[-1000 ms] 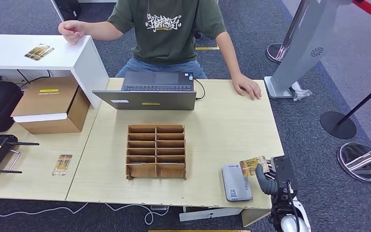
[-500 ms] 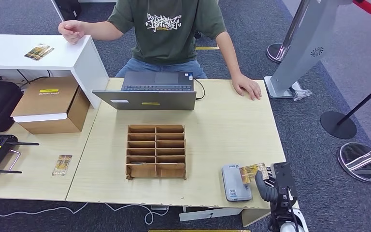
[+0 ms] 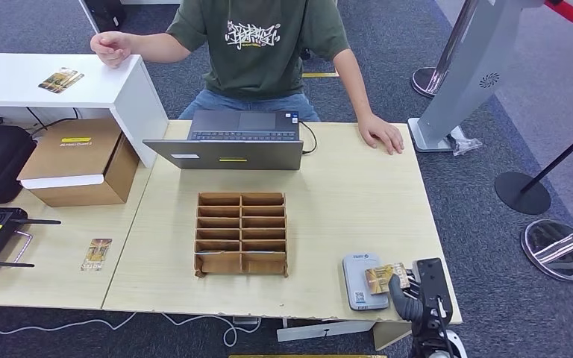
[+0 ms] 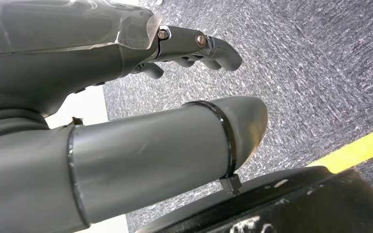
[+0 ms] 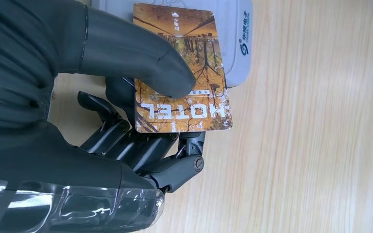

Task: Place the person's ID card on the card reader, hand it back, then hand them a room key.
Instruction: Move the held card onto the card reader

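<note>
My right hand (image 3: 412,291) pinches an orange-brown card (image 3: 385,277) marked HOTEL between thumb and fingers at the table's front right corner. The card's far end lies over the grey-white card reader (image 3: 359,281). In the right wrist view the thumb presses on the card (image 5: 182,73), with the card reader (image 5: 238,34) under its far end. My left hand (image 4: 126,97) hangs over grey carpet with its fingers apart and nothing in it. The person (image 3: 257,45) sits behind the table, one hand (image 3: 382,133) flat on it.
A brown slotted card holder (image 3: 241,233) stands mid-table, with a laptop (image 3: 233,142) behind it. Another card (image 3: 96,254) lies on the left table beside a cardboard box (image 3: 78,160). One more card (image 3: 60,79) lies on the white counter (image 3: 15,86). Stanchion bases stand on the right.
My right hand has come down a little, keeping the card over the reader's right side.
</note>
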`<act>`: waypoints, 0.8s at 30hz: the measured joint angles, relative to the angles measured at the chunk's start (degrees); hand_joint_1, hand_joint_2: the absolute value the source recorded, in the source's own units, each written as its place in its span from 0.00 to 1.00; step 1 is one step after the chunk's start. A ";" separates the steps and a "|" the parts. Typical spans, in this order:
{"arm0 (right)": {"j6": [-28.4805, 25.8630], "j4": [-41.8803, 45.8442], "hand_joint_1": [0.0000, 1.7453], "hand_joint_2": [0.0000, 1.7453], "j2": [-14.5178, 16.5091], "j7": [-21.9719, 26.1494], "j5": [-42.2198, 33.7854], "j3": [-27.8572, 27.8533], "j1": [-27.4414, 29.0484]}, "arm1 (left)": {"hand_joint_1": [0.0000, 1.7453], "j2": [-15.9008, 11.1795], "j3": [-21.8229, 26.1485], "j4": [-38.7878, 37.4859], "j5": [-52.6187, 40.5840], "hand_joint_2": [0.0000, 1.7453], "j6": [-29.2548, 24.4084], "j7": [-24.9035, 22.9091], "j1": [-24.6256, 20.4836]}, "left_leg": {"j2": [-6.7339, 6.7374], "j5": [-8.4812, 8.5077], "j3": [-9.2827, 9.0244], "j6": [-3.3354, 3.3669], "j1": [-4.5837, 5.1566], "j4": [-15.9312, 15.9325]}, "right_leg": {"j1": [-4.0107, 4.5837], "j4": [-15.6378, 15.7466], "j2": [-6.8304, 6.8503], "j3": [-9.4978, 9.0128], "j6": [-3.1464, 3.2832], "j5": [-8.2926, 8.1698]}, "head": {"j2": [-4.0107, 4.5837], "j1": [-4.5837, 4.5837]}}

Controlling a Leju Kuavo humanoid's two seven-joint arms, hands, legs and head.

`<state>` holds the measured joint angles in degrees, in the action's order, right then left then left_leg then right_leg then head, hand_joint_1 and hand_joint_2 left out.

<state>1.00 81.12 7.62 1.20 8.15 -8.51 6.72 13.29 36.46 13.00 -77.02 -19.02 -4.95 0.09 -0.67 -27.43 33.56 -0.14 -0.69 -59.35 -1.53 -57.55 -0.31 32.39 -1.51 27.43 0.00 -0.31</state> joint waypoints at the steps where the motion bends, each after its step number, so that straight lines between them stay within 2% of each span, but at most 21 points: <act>1: 0.03 -0.08 1.00 1.00 0.04 0.00 0.12 -0.01 0.01 | 0.00 0.00 0.03 0.00 -0.03 0.00 0.00 0.05 0.00 | 0.00 0.00 0.00 0.00 0.00 0.00 | 0.00 0.00 0.00 0.00 0.00 0.00 | 0.00 0.00; 10: 0.19 -1.09 1.00 1.00 0.27 0.00 1.59 0.00 -0.56 | 0.00 0.02 0.31 0.00 -0.42 0.00 0.00 0.16 0.04 | 0.00 0.00 0.00 0.00 -0.01 0.01 | 0.00 0.00 0.00 -0.01 0.00 0.00 | 0.00 0.00; 17: -0.57 -3.13 1.00 1.00 0.25 -1.95 6.31 0.54 -2.52 | 0.00 0.00 0.31 0.00 -2.16 0.00 0.53 -0.38 -0.04 | 0.02 0.00 -0.05 0.00 0.00 0.00 | 0.00 0.00 -0.02 -0.03 0.00 -0.01 | 0.00 0.00; 24: -0.55 -3.68 1.00 1.00 0.24 -2.06 6.74 0.60 -2.98 | 0.00 -0.01 0.31 0.00 -2.31 0.00 0.64 -0.45 -0.06 | 0.02 0.00 -0.05 0.00 0.00 0.00 | 0.00 0.00 -0.02 -0.03 0.00 -0.01 | 0.00 0.00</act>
<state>0.45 77.44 7.86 -0.86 14.90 -7.91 3.74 13.28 36.76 13.00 -79.33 -18.37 -5.40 0.03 -0.66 -27.43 33.51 -0.14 -0.70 -59.35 -1.53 -57.55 -0.34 32.36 -1.51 27.42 0.00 -0.31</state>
